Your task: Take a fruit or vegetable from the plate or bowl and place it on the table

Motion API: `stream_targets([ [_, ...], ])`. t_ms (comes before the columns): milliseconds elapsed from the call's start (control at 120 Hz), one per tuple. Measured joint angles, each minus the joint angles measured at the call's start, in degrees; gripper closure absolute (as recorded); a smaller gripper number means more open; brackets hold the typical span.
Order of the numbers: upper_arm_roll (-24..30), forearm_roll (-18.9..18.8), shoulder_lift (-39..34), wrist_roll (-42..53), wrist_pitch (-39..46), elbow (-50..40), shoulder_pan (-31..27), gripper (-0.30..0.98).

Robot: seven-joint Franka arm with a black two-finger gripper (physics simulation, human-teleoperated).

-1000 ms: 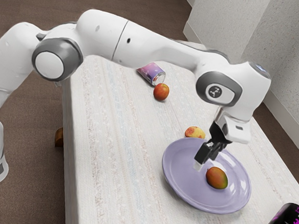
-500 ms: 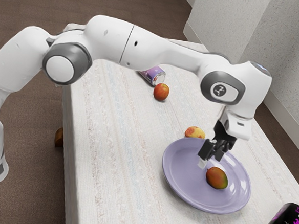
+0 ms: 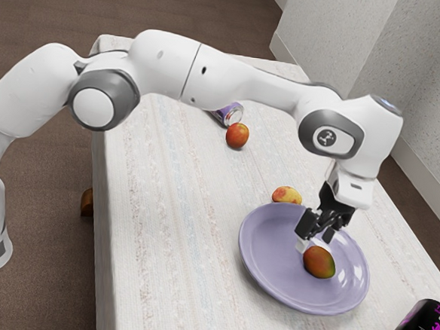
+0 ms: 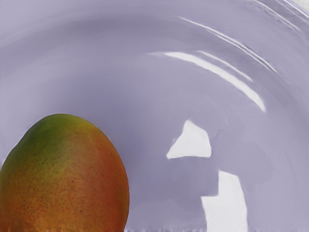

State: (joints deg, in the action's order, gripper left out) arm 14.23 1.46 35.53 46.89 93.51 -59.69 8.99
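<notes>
Fingers (image 3: pixel 309 235) spread well open, holding nothing, low over purple plate (image 3: pixel 267 251). Mango (image 3: pixel 319 264) lies on the plate just below them, one fingertip close by its side toward the exterior view's left, can't tell if touching

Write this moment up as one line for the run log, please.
gripper: open, just above mango | mango: on lavender plate, not grasped | likely next: lower and grasp

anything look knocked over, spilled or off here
The purple can lies on its side near the orange-red fruit, odd since cans usually stand; I see no spill beside it. The mango shows no damage.
</notes>
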Motion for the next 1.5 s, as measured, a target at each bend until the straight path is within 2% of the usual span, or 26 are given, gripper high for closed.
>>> stream_targets([
  [342,-0.12,-1.00,0.64,-1.80,0.07,0.85,-0.25,0.00],
  [483,-0.03,-2.79,0.72,-3.30,0.07,0.95,-0.82,0.00],
  [767,1.47,-4.48,4.18,-5.45,0.08,4.79,-1.08,0.00],
  [1500,2.73,-4.96,6.27,-8.02,0.95,4.90,-0.75,0.00],
])
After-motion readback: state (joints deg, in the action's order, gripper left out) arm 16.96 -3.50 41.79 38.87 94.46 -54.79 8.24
